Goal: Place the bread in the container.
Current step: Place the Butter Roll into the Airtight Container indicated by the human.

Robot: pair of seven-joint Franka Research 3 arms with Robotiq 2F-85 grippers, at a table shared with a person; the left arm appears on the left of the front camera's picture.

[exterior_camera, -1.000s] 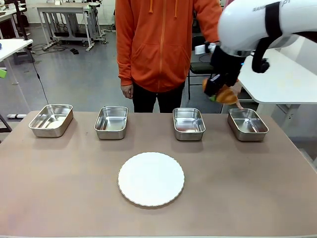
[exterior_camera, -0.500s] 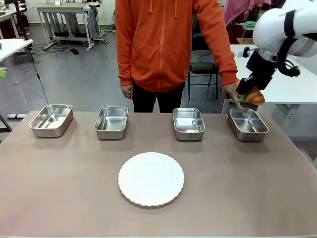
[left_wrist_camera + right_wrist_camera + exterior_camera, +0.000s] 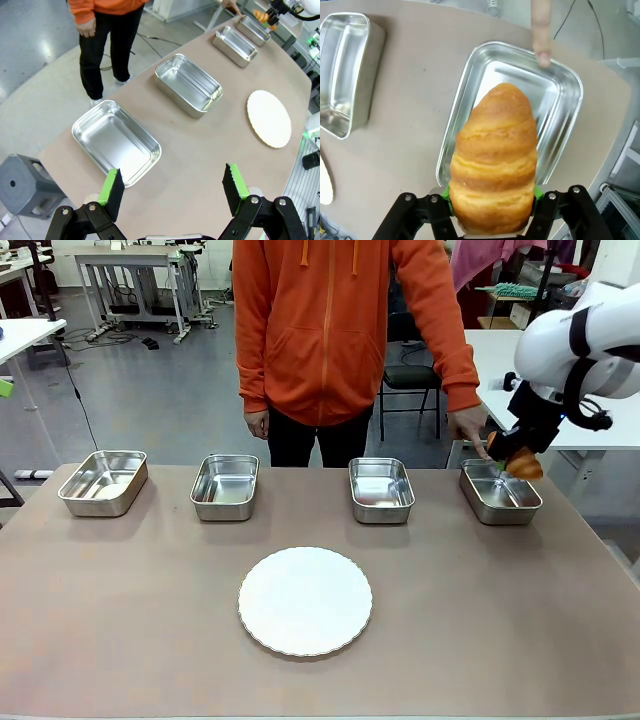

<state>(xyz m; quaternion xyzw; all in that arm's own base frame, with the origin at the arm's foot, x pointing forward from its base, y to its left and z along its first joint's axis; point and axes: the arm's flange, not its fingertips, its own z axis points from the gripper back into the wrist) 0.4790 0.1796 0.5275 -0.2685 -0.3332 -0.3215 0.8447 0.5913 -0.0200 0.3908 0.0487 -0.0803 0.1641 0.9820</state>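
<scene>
My right gripper point(image 3: 510, 462) is shut on the bread point(image 3: 523, 464), a golden-brown croissant, just above the far end of the rightmost container point(image 3: 500, 492). From the right wrist, the bread point(image 3: 494, 160) hangs directly over that steel container point(image 3: 557, 130). The person's finger point(image 3: 541, 30) touches its far rim; in the front view that hand point(image 3: 468, 430) points down at it. My left gripper point(image 3: 172, 187) stands open above the table's left end, near the leftmost pan point(image 3: 116, 141).
Three more steel pans point(image 3: 104, 481) point(image 3: 225, 486) point(image 3: 380, 489) line the far side of the table. A round white scalloped plate point(image 3: 305, 600) lies in the middle. The person in an orange hoodie point(image 3: 330, 330) stands behind the table.
My right gripper has carried the bread rightward and down, from above the table's far edge to just over the rightmost container. The person's hand stays at its rim.
</scene>
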